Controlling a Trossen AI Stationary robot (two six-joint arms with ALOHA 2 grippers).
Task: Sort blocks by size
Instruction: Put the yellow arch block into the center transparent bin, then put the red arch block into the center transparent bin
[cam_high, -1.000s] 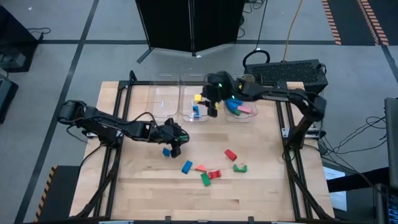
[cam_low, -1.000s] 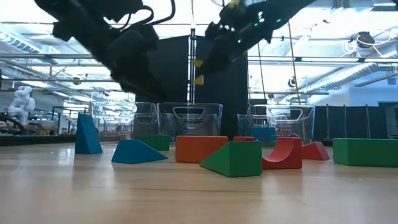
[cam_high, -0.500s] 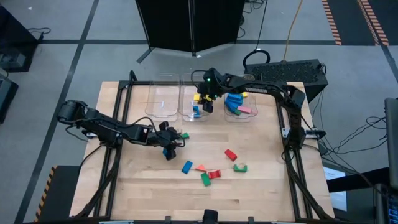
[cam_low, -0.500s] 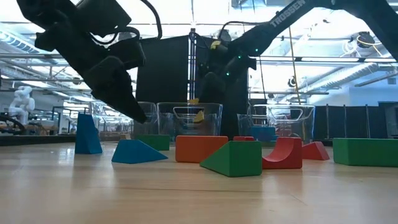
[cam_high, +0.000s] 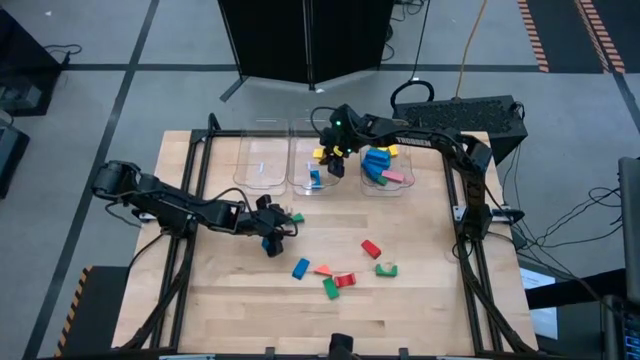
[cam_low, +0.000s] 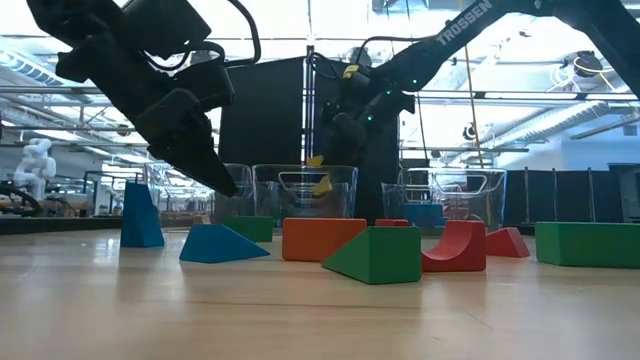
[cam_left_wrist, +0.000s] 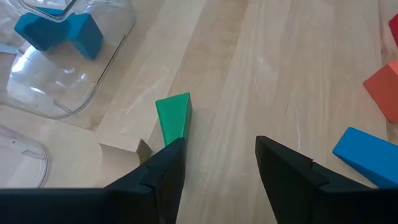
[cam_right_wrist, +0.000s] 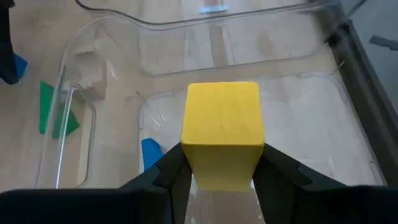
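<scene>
My right gripper (cam_high: 335, 162) is shut on a yellow block (cam_right_wrist: 222, 134) over the middle one of three clear bins (cam_high: 312, 172). In the low view the yellow block (cam_low: 320, 183) hangs at about rim height. My left gripper (cam_high: 275, 233) is open, low over the table left of centre. A green wedge (cam_left_wrist: 174, 117) lies flat on the table just ahead of one fingertip, and a blue block (cam_high: 268, 247) lies beside the gripper. Several more blocks (cam_high: 340, 275) lie loose on the table's near middle. My right gripper pinches the yellow block by two opposite sides (cam_right_wrist: 194, 155) between its two fingers, coming from above. The block is lifted clear, over the middle bin's floor. My left gripper has one fingertip (cam_left_wrist: 171, 152) right at the green wedge's near end; I cannot tell whether it touches.
The middle bin holds a blue block (cam_right_wrist: 151, 154). The right bin (cam_high: 385, 172) holds blue and pink blocks. The left bin (cam_high: 262, 160) stands beside them at the far edge. Red, green, orange and blue blocks (cam_low: 380, 252) crowd the near centre.
My right gripper has gone down with the yellow block, from high above the bins to rim height at the middle bin. My left gripper has gone down and a little toward the table's left and near edge, and the green wedge now shows beside it.
</scene>
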